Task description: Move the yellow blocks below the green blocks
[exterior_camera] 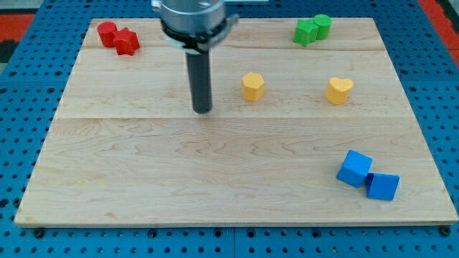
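Note:
My tip (202,110) rests on the wooden board (215,179), left of centre. A yellow hexagonal block (252,85) lies a short way to the tip's right, not touching it. A yellow heart-shaped block (340,89) lies farther right. Two green blocks sit together near the view's top right: a star-like one (306,32) and a round one (322,26). The yellow heart is below and slightly right of the green pair; the yellow hexagon is below and well left of it.
Two red blocks sit touching at the top left: a round one (107,33) and a star-like one (127,41). Two blue blocks (355,169) (383,186) sit touching at the bottom right. The arm's body (192,18) hangs over the top centre.

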